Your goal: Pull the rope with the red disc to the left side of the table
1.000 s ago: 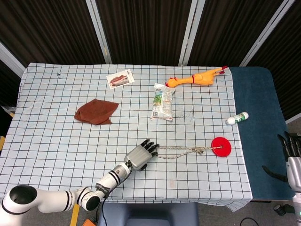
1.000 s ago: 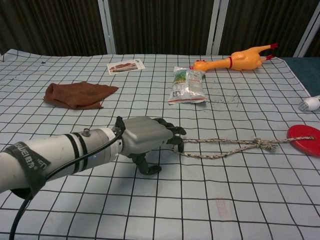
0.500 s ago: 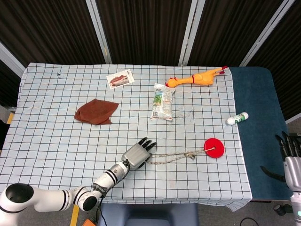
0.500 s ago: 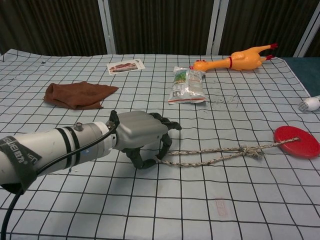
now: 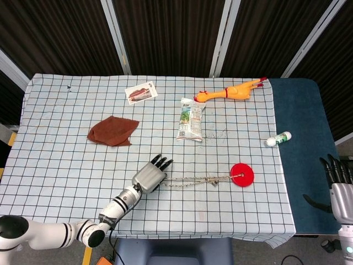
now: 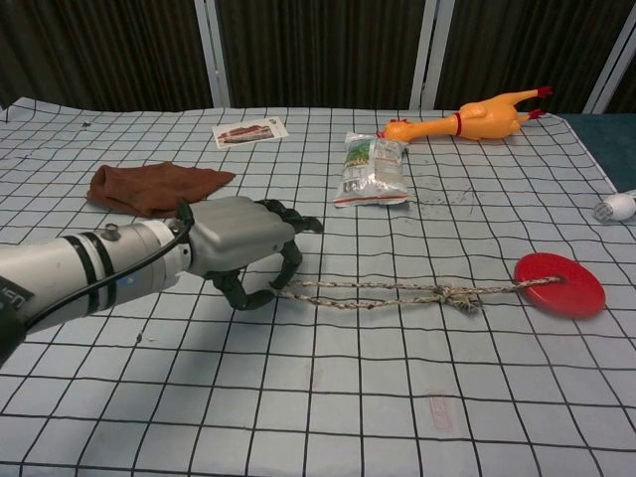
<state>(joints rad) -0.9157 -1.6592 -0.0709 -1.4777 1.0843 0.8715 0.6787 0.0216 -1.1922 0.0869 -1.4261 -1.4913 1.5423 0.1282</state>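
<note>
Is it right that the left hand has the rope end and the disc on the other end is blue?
Not quite: the disc is red, not blue, as the chest view shows. The left hand does hold the rope end.

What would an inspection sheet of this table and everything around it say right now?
Surface: checked tablecloth; blue mat at its right end.
Job's things: rope lies stretched out, tied to red disc.
Clutter: brown cloth, card, snack packet, rubber chicken, small white bottle.
Hands: left hand holds the rope's end, fingers curled around it; right hand off the table's right edge, holding nothing.
Cables: black cable along left forearm.
Surroundings: dark curtains behind.
</note>
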